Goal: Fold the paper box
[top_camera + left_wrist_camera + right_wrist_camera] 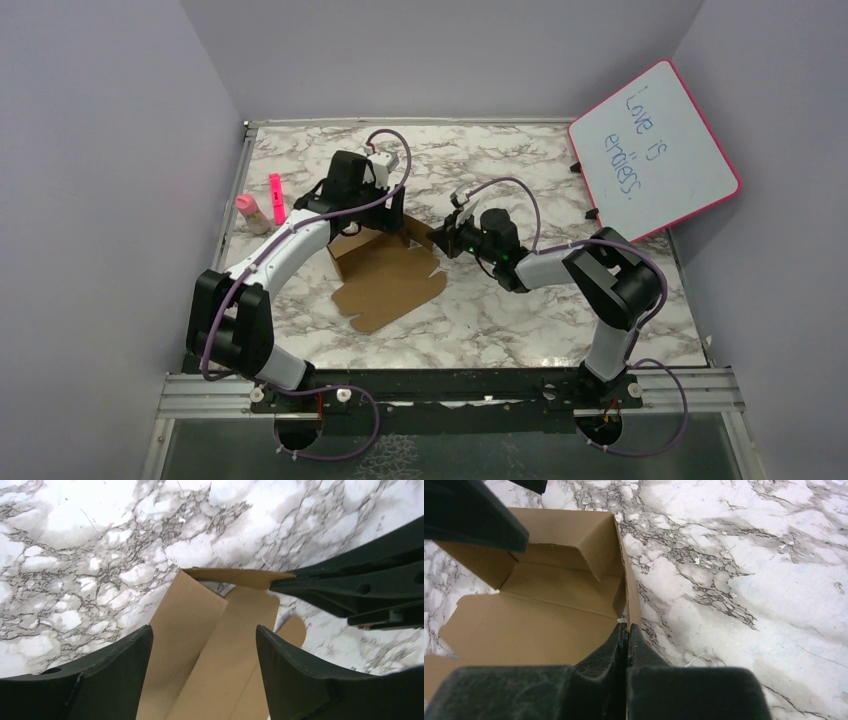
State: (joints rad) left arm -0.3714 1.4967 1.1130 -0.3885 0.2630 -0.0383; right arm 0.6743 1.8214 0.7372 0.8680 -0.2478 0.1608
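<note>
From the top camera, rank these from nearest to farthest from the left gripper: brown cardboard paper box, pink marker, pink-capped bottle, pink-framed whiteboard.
1. the brown cardboard paper box, right under the left gripper.
2. the pink marker, off to its left.
3. the pink-capped bottle, just left of the marker.
4. the pink-framed whiteboard, propped at the far right.

Brown paper box (388, 285) — half-folded, walls upright, near flap flat.

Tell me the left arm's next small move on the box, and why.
Probably close the left gripper on the paper box panel between its open fingers. The right gripper, shut on the side wall, steadies the box, and the near part lies flat and unfolded.
</note>
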